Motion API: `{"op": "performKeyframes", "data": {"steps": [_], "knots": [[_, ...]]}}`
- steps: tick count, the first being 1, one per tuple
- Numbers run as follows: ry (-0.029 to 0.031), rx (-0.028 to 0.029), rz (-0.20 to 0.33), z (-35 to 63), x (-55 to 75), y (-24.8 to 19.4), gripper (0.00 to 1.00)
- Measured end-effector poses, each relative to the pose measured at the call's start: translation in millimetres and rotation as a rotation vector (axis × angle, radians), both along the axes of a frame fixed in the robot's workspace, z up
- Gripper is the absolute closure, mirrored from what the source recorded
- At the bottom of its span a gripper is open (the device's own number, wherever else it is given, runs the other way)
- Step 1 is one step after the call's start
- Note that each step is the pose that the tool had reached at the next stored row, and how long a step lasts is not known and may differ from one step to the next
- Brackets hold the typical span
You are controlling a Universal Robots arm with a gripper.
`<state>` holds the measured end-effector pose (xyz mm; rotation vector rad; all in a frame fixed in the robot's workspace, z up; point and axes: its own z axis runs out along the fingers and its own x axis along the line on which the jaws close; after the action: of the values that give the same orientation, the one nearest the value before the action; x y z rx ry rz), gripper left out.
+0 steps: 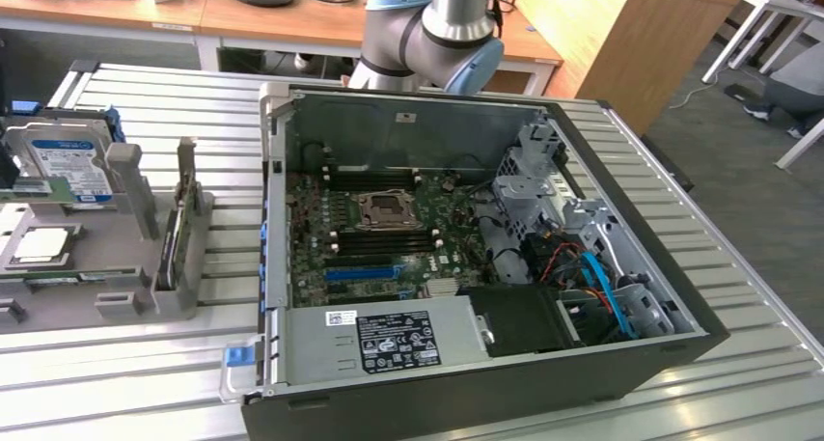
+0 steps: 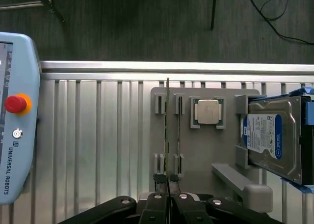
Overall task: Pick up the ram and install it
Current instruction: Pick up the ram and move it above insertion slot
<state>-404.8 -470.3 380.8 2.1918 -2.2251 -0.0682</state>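
Observation:
The ram (image 2: 168,135) is a thin green stick seen edge-on in the wrist view, running from between my fingertips out over the grey holder (image 2: 225,150). My gripper (image 2: 168,181) is shut on it, one black finger on each side. It hangs well above the holder, and its far end reaches past the holder's edge. A second stick (image 2: 179,130) stands in the slot beside it. In the exterior view the open computer case (image 1: 277,219) lies on its side, with the motherboard's dark memory slots (image 1: 386,236) on both sides of the processor socket (image 1: 386,209).
On the holder are a square silver processor (image 2: 207,111) and a hard drive (image 2: 267,138) with a blue-white label. A teach pendant (image 2: 17,116) with a red stop button lies on the slatted metal table (image 2: 98,135). The arm's base (image 1: 431,36) stands behind the case.

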Motion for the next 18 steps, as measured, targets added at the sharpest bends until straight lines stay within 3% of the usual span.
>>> {"op": "performKeyframes", "data": {"steps": [18], "knots": [[0.0, -0.0004, 0.0, 24.7, 0.0, 0.0, 0.89]]}}
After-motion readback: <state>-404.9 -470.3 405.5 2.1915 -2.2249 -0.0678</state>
